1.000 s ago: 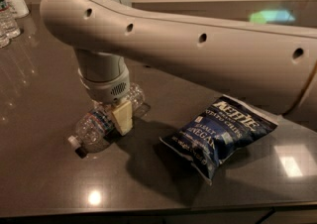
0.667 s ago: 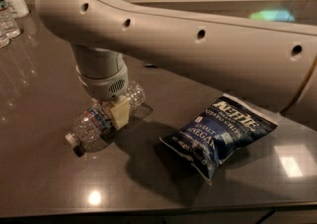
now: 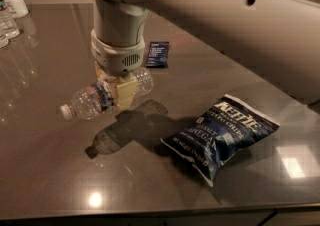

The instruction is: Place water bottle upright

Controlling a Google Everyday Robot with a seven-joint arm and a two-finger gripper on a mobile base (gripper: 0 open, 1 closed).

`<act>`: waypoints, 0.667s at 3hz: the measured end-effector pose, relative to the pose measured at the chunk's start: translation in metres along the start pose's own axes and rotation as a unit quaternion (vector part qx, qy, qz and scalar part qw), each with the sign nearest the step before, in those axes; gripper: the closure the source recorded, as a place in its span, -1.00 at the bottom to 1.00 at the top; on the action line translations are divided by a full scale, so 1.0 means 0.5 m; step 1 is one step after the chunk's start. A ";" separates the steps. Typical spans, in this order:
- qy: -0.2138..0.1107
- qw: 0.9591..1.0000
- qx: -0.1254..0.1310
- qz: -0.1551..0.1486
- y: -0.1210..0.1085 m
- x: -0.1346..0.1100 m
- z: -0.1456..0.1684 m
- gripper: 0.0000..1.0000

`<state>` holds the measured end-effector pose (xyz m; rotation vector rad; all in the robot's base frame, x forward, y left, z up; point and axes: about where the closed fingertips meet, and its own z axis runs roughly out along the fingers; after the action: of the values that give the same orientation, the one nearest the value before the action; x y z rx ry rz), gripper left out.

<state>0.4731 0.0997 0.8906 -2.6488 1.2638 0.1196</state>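
The water bottle (image 3: 92, 101) is clear ribbed plastic with a white cap at its left end and a red, white and blue label band. It hangs nearly horizontal above the dark table (image 3: 50, 170), cap pointing left and slightly down, with its shadow on the surface below. My gripper (image 3: 118, 91) comes down from the big cream arm and is shut on the bottle's middle. One cream finger (image 3: 125, 94) crosses the front of the bottle.
A blue Kettle chip bag (image 3: 220, 135) lies right of the bottle. A small dark blue packet (image 3: 158, 54) lies behind the gripper. A white pump-top bottle (image 3: 14, 0) and small clear bottles (image 3: 6, 22) stand at the far left.
The gripper has lifted the bottle off the table; it lay on the surface before and now hangs above it.
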 end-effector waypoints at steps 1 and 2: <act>-0.091 0.994 0.033 0.058 -0.014 0.015 -0.062 1.00; -0.192 0.973 0.068 0.107 -0.019 0.018 -0.123 1.00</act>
<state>0.4853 0.0856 0.9505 -2.2269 1.3573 0.5310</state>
